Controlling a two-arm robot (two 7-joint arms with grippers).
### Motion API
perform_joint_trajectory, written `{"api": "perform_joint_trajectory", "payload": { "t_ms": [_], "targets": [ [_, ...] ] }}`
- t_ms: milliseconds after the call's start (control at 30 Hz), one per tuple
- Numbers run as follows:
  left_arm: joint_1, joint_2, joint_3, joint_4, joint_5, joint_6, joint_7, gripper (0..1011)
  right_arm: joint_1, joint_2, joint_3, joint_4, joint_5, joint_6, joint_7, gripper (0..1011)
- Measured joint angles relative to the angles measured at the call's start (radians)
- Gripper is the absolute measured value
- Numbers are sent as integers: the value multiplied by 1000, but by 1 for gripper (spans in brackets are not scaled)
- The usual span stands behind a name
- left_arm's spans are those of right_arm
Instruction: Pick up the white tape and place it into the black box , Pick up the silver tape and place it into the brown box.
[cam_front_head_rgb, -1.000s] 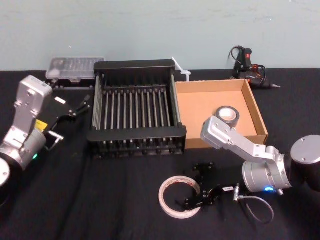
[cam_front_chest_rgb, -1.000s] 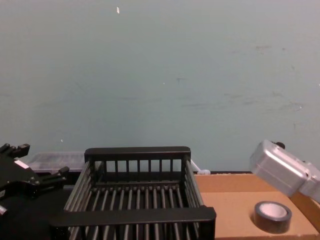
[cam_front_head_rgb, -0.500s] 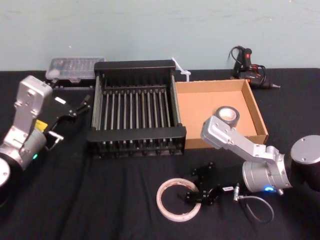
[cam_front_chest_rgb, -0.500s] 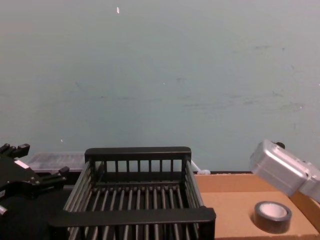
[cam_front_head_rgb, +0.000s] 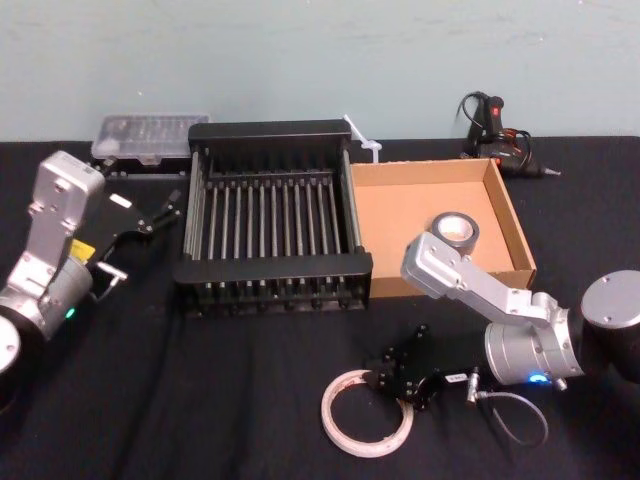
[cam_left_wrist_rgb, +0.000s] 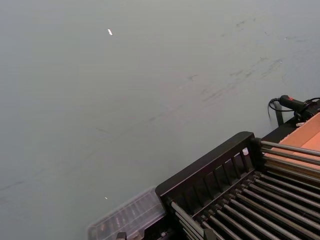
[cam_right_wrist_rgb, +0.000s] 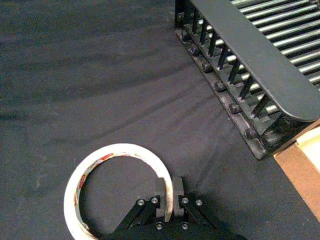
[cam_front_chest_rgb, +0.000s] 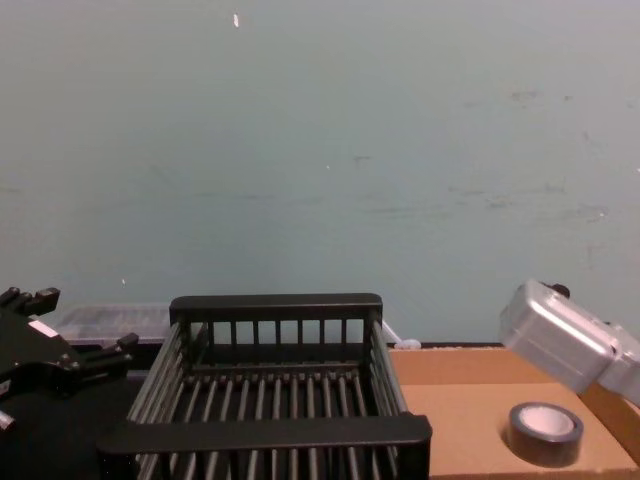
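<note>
The white tape (cam_front_head_rgb: 366, 414) lies flat on the black cloth at the near right, in front of the black box (cam_front_head_rgb: 272, 268). My right gripper (cam_front_head_rgb: 398, 379) sits at the ring's right side. In the right wrist view its two fingers (cam_right_wrist_rgb: 160, 194) pinch the wall of the white tape (cam_right_wrist_rgb: 95, 167), so my right gripper (cam_right_wrist_rgb: 168, 200) is shut on it. The silver tape (cam_front_head_rgb: 456, 231) lies inside the brown box (cam_front_head_rgb: 398, 225), right of the black crate; the chest view shows this silver tape (cam_front_chest_rgb: 545, 433) too. My left gripper (cam_front_head_rgb: 150, 214) rests open left of the crate.
A clear plastic case (cam_front_head_rgb: 150, 134) lies at the back left. A black corded tool (cam_front_head_rgb: 495, 128) sits at the back right. A loose cable loop (cam_front_head_rgb: 518, 418) trails by my right wrist. The black box (cam_right_wrist_rgb: 260, 65) stands close beyond the white ring.
My right gripper's fingers have closed from wide apart onto the wall of the white tape, nudging the ring slightly nearer and to the right. The left arm has not moved.
</note>
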Motion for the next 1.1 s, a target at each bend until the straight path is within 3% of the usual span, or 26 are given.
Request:
{"api": "perform_joint_trajectory", "payload": {
  "t_ms": [733,1100],
  "targets": [
    [0,0,0,0,0,0,0,1001,-1,0,0,-1,0,-1,0,96],
    [0,0,0,0,0,0,0,1001,-26,30,44,-33,40,-3,-19,96]
  ]
}}
